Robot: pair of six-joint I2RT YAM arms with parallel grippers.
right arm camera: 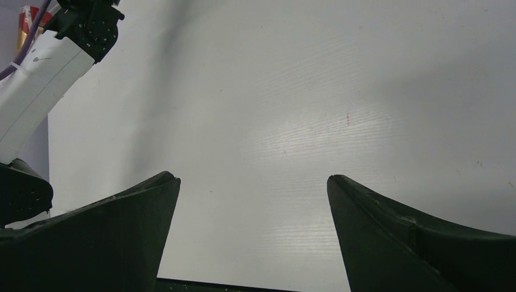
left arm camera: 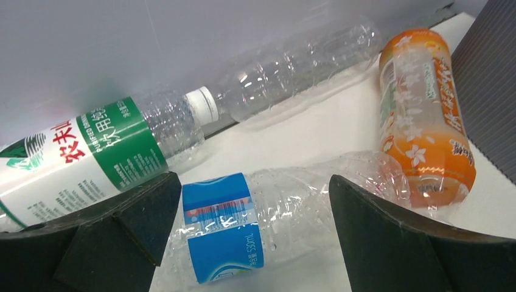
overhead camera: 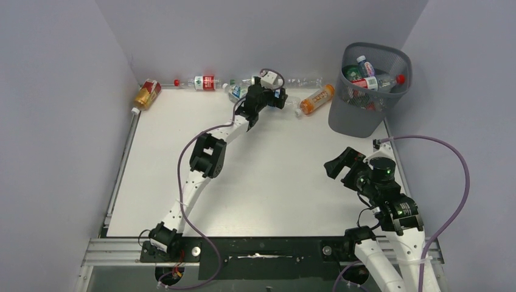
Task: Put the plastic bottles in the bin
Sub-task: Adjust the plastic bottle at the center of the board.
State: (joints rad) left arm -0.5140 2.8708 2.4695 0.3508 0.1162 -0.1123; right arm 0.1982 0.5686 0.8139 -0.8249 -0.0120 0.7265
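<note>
Left gripper (left arm camera: 252, 182) is spread wide open at the far edge of the table (overhead camera: 255, 176), top centre of the overhead view. Its two dark fingers (left arm camera: 389, 237) straddle a crumpled clear bottle with a blue label (left arm camera: 225, 228). The bottle lies on its side across the gap, and I can't tell whether either finger touches it.

Crowding the left finger is a bottle with a green and white label (left arm camera: 91, 158), white cap pointing right, lying against the back wall (left arm camera: 122, 36). Beyond that cap a clear unlabelled bottle (left arm camera: 298, 67) stretches along the wall. At the upper right of the wrist view an orange bottle (left arm camera: 426, 115) lies close to the right finger's tip.

From overhead, further left along the wall: a red-labelled bottle (overhead camera: 204, 82), then an amber bottle (overhead camera: 148, 94) in the upper-left corner.

The bin (overhead camera: 365, 115), dark grey mesh, stands in the upper right, just beside the orange bottle, with several bottles (overhead camera: 371, 82) already inside.

Right gripper (right arm camera: 252, 182) hangs released at the lower right, fingers apart, with white tabletop showing between them and the left arm (right arm camera: 42, 67) off in its upper-left corner.
</note>
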